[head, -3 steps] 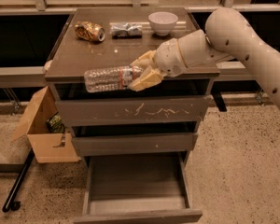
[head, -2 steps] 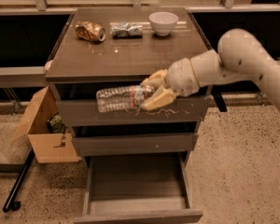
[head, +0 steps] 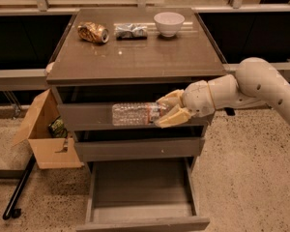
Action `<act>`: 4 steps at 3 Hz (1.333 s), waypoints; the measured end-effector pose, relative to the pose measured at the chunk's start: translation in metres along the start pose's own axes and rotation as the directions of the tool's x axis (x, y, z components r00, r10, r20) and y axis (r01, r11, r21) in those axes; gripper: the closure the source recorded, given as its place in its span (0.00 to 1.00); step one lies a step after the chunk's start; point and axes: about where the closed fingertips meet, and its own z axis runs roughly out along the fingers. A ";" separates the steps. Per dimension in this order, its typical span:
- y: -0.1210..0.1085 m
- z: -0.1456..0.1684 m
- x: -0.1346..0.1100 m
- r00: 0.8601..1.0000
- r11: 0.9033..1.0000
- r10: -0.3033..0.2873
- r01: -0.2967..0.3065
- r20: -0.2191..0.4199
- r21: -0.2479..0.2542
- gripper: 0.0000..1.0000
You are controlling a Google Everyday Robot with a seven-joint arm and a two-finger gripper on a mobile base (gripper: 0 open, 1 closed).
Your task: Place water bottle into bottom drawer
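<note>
The water bottle [head: 134, 114], clear crinkled plastic, lies level in the air in front of the top drawer front, its base pointing left. My gripper [head: 168, 109] is shut on the bottle's right end, with cream fingers [head: 172, 118] above and below it; the cap is hidden by them. The arm reaches in from the right. The bottom drawer [head: 141, 193] stands pulled out below the bottle, its flat inside bare.
On the cabinet top [head: 135, 57] are a crushed gold can [head: 93, 32], a silver foil packet [head: 130, 31] and a white bowl [head: 168, 23]. An open cardboard box [head: 47, 135] sits on the floor to the left, beside a black bar [head: 19, 187].
My gripper has carried the bottle down and to the right, from level with the cabinet top's front edge to in front of the top drawer front. The bottle now lies level.
</note>
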 end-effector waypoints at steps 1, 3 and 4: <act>-0.001 0.005 0.025 0.999 1.000 -0.008 0.008 -0.035 0.014 1.00; 0.005 0.014 0.148 0.998 0.999 0.022 -0.023 -0.061 -0.022 1.00; 0.010 0.024 0.226 0.994 0.995 0.102 -0.102 -0.033 -0.014 1.00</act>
